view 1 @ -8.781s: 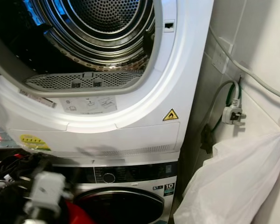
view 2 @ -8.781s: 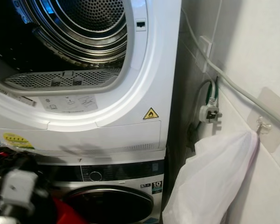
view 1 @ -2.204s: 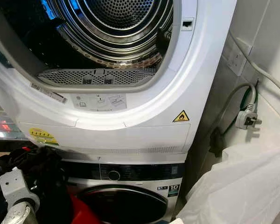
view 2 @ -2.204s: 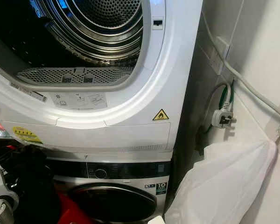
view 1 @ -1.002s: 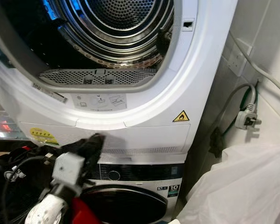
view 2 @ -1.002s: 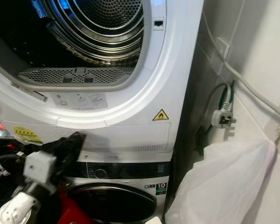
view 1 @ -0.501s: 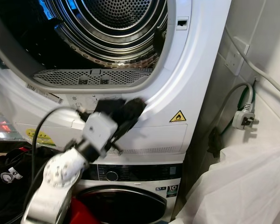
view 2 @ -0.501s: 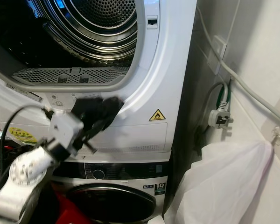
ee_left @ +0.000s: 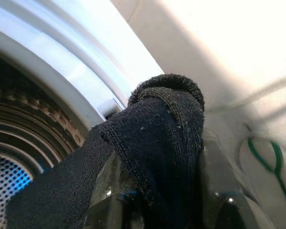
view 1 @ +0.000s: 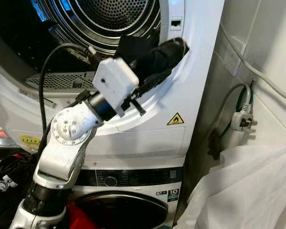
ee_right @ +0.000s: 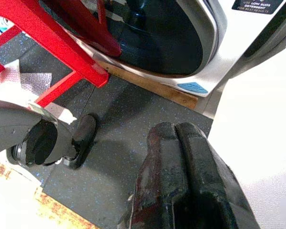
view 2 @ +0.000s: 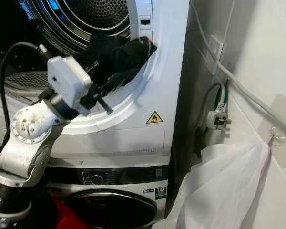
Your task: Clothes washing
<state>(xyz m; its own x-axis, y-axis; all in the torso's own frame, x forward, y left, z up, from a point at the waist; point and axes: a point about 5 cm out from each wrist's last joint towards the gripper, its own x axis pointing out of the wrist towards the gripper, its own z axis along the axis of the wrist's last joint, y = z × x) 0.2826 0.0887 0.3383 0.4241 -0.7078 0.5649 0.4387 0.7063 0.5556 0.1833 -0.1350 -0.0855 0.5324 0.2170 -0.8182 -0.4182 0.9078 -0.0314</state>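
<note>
Left claw [view 1: 167,55] clenched on a black sock [view 1: 155,57] at the dryer [view 1: 190,95] opening's 3 o'clock rim. Right claw [ee_right: 181,143] clenched empty, idle. Carry the sock deep past the rim before releasing.

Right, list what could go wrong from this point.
1. The left gripper holds the black garment at the white door ring, not yet inside the drum; released here, it would probably drop outside.
2. The garment is bunched over the fingers, so it may cling on release.
3. The arm's black cable loops beside the opening and might snag.
</note>
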